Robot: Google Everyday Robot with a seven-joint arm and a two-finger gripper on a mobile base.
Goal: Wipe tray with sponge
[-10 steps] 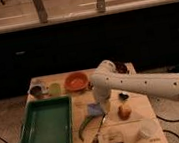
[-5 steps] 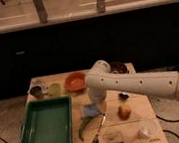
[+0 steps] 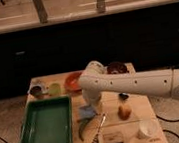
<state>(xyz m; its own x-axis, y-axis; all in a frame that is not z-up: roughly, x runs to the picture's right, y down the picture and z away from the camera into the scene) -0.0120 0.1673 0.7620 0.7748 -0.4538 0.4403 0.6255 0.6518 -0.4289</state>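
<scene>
While my white arm (image 3: pixel 135 83) bends down over the wooden desk (image 3: pixel 111 105), my pincer (image 3: pixel 92 104) hangs just right of the large rectangular green plastic tray (image 3: pixel 44 133), holding the small flat blue rectangular sponge (image 3: pixel 87 111). The pincer is closed on the sponge. The sponge is just right of the tray, outside its rim.

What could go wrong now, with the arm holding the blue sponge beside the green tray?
1. The gripper holds the sponge, which is up off the table; the grasp may slip.
2. The green curved item and the utensil lie close beside the sponge; the arm might knock them.
3. The tray has a raised rim, which a low carry could catch.
</scene>
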